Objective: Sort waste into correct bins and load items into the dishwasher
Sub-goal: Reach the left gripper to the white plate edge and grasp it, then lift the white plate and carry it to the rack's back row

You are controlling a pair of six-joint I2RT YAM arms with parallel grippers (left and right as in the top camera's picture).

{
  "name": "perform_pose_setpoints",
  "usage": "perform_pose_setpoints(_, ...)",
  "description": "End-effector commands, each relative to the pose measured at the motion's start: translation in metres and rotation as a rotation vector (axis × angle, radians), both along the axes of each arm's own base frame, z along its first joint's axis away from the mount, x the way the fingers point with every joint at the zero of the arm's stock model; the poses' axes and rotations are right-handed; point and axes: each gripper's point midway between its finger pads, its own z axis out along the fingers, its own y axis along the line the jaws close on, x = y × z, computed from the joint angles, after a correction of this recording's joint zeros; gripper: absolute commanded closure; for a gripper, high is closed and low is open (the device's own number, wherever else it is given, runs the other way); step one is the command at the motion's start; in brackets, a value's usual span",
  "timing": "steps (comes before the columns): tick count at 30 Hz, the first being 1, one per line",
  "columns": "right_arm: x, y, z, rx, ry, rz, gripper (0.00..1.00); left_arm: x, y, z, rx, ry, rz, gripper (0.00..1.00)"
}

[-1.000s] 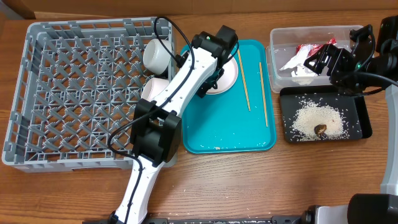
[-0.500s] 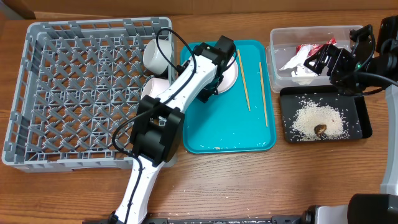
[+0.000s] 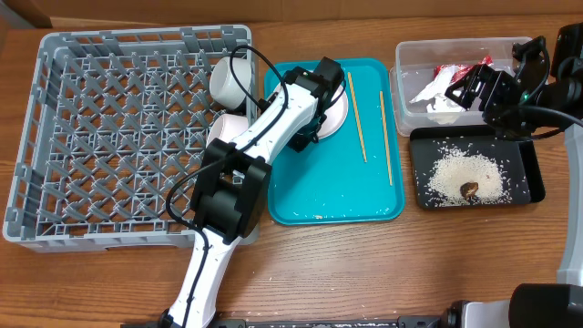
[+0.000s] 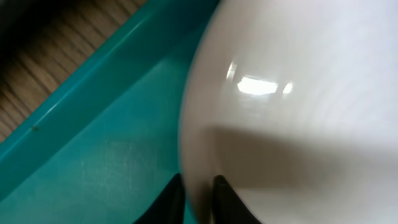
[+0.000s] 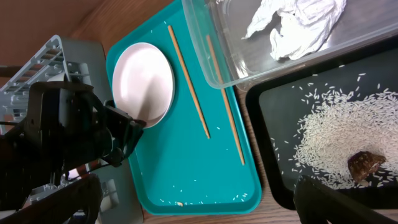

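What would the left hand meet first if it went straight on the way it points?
The white plate: its rim lies between the fingers of the left hand, seemingly touching them, so no free way lies ahead.

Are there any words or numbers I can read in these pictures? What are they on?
No text can be read anywhere.
The red-and-white wrapper in the clear tub may carry print, but it is too small and blurred to read.
The plate, teal tray, grey rack and black tray show no writing.

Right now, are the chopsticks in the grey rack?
No, both chopsticks lie on the teal tray.
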Motion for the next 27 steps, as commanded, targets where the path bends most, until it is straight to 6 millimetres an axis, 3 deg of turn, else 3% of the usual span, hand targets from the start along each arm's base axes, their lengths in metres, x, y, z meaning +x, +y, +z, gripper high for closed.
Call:
perform_pose_setpoints(1,0.001,0.0,0.0,-0.011,-0.008,0.009,0.0,-0.004,0.002,-0.008,0.022,0.029,-0.065,0.92)
perform_pose_setpoints(13,0.001,0.0,0.0,-0.011,-0.009,0.009,0.0,0.0,0.012,-0.006,0.042,0.05,-0.149,0.96)
perform_pose_setpoints(17,0.001,0.0,0.0,-0.011,-0.008,0.009,0.0,0.006,0.024,0.006,0.051,0.056,-0.182,0.96)
perform_pose_setpoints(22,0.001,0.0,0.0,-0.011,-0.009,0.009,0.0,0.036,0.028,0.056,0.05,-0.013,-0.503,0.96)
perform_pose_setpoints(27,0.001,0.0,0.0,-0.011,-0.008,0.009,0.0,0.052,0.02,0.14,0.077,-0.143,-0.873,0.96)
